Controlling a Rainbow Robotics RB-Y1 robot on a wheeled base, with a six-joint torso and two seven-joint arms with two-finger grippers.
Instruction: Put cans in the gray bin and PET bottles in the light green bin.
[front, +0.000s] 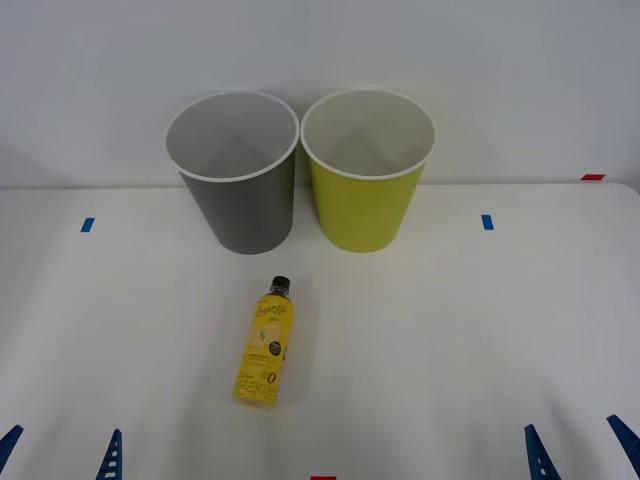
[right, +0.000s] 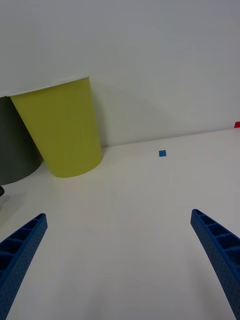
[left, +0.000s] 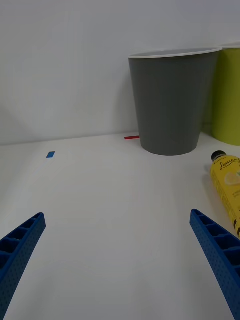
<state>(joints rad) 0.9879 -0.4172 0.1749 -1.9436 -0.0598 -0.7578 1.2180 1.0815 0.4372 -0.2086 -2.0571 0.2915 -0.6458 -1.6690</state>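
From the front, the gray bin (front: 237, 185) and the light green bin (front: 366, 180) are standing side by side at the back of the white desk (front: 480, 330), both showing pale insides with nothing in them. The PET bottle (front: 265, 344) is lying on its side in front of the gray bin, black cap pointing toward it, with blue tape marks (front: 87, 225) well out to either side.

The left gripper (front: 62, 450) and right gripper (front: 582, 448) are sitting at the near edge, apart from everything.

In the right wrist view, the right gripper's fingers (right: 220, 252) are spreading wide over bare desk.

In the left wrist view, the left gripper's fingers (left: 20, 250) are likewise gaping wide, the bottle lying just beside one.
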